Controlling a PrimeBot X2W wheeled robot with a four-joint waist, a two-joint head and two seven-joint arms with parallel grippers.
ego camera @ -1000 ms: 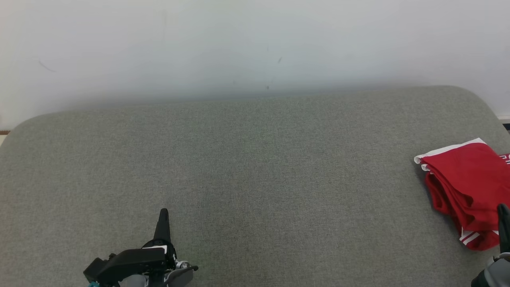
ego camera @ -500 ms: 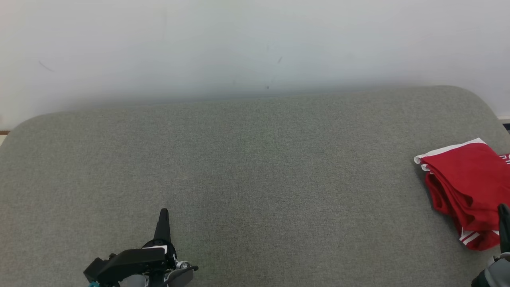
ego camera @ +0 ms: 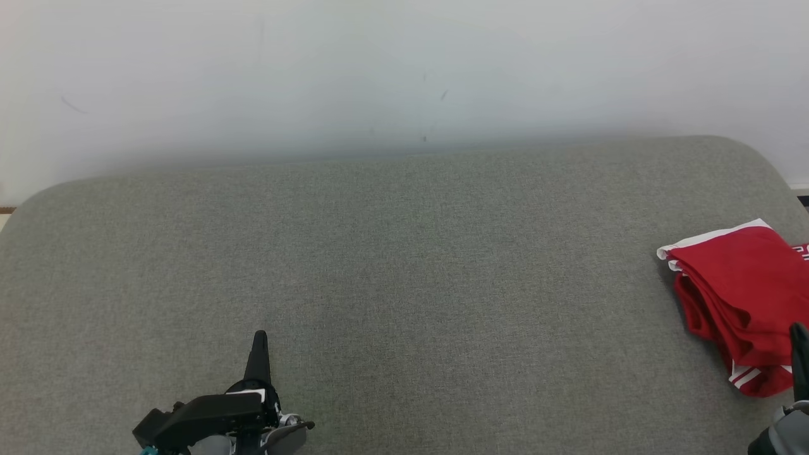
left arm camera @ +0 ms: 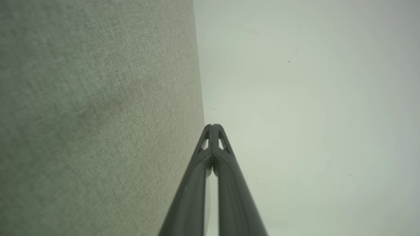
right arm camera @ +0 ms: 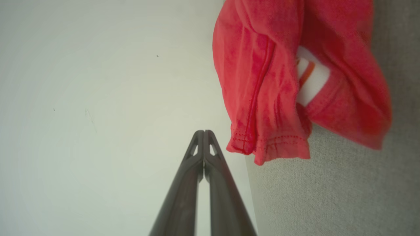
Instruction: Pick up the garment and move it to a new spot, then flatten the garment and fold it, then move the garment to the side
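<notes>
Though both clenched and empty, left claw (ego camera: 260,337) and right claw (ego camera: 799,330) over grey cushion (ego camera: 404,284), folded red garment (ego camera: 733,284) near the right.

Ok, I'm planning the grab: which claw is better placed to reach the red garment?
Right. The right claw sits beside the red garment; the left claw is far across the grey cushion.

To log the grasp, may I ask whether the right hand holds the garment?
No, the right hand is shut empty beside the garment.
</notes>
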